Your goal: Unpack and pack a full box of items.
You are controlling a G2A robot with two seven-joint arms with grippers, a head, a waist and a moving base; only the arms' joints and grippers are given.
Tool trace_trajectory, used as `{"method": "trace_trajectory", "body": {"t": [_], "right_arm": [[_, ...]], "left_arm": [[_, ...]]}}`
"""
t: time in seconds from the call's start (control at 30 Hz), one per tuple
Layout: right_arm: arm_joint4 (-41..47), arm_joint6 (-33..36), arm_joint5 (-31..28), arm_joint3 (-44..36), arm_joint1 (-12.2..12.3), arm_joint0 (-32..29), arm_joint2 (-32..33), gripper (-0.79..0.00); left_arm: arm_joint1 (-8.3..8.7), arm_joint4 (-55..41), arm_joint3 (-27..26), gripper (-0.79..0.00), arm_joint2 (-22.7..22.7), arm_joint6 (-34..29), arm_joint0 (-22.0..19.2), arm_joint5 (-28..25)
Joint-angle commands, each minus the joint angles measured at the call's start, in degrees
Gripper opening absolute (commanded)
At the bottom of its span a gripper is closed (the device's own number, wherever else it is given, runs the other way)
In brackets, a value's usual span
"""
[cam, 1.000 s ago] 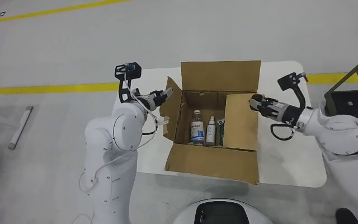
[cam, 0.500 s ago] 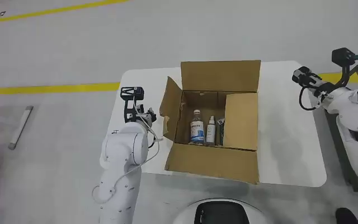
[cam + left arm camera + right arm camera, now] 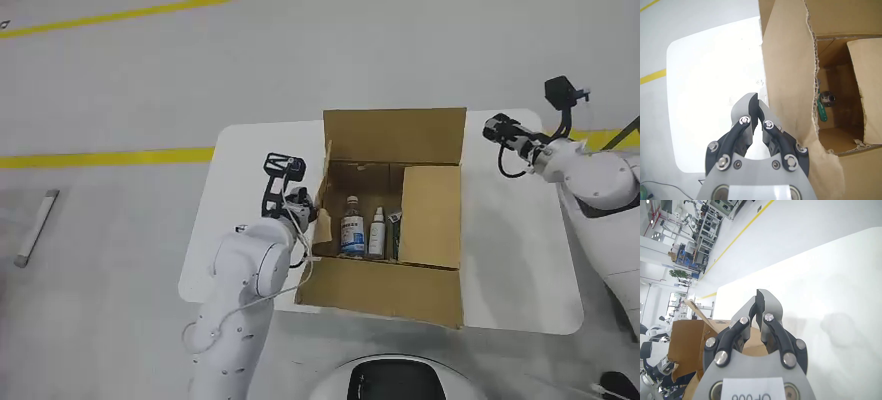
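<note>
The box (image 3: 385,290) sits open mid-bench (image 3: 250,200) with its left flap up. A bottle (image 3: 351,228) and a slimmer spray bottle (image 3: 377,232) stand inside. My left wrist camera also picks out a green-handled tool (image 3: 821,110) in there, perhaps a wrench. My left claw (image 3: 757,101) is pinched closed on nothing, just beside the box's left flap (image 3: 789,75). My right claw (image 3: 755,303) is likewise closed and empty, over the bench's far right corner, well apart from the box.

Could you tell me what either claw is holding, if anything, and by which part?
Nothing: left claw and right claw are both shut and empty.
</note>
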Motion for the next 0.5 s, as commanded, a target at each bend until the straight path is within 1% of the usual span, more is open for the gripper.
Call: {"method": "trace_trajectory", "body": {"t": [0.0, 0.2, 0.47], "right_arm": [[0.5, -0.3, -1.2, 1.5, -0.3, 1.4, -1.0, -0.785], [4.7, 1.7, -5.1, 5.7, -1.2, 4.1, -3.2, -0.785], [8.9, 6.2, -13.6, 8.6, -1.7, 5.7, -4.1, -0.785]], "left_arm": [[-0.09, -0.5, 1.0, -0.785, 1.0, 0.4, -0.4, -0.9], [-0.44, -1.6, 3.7, -0.785, 3.4, 0.9, -1.6, -1.6], [-0.73, -4.1, 5.6, -0.785, 4.7, -1.4, -2.6, -1.5]]}}
